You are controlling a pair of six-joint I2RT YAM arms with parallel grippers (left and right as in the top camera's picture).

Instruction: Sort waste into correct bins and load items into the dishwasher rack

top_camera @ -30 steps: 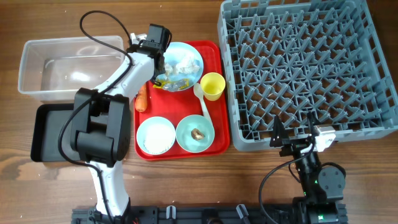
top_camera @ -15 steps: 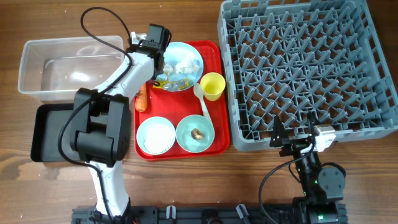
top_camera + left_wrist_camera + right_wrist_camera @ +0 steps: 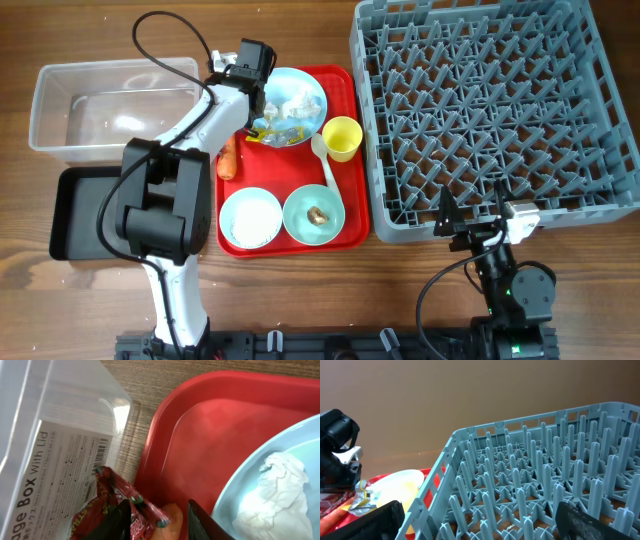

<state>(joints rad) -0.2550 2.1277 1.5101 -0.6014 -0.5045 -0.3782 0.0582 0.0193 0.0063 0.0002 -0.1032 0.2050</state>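
My left gripper [image 3: 160, 510] hovers low over the red tray's [image 3: 200, 430] left edge, next to the clear bin [image 3: 60, 435]. Its jaws stand only partly open. A red crinkled wrapper [image 3: 115, 495] drapes over the left finger, and the orange carrot [image 3: 172, 522] shows in the gap below. Beside it sits the pale-blue plate [image 3: 300, 445] holding crumpled tissue [image 3: 275, 490]. From overhead, the gripper [image 3: 252, 112] is at the plate's [image 3: 312, 84] left rim, above the carrot [image 3: 229, 158]. My right gripper [image 3: 477, 510] stands wide open and empty at the dishwasher rack's [image 3: 500, 110] near edge.
The tray also carries a yellow cup [image 3: 342, 138], a white spoon [image 3: 327, 165], a bowl of rice [image 3: 250, 218] and a bowl [image 3: 296, 225] with a brown lump [image 3: 318, 214]. More wrappers [image 3: 272, 130] lie on the plate. The black bin [image 3: 75, 215] sits in front of the clear bin [image 3: 60, 110].
The left arm has shifted only very slightly. Nothing on the tray has visibly moved, and the right arm is still.
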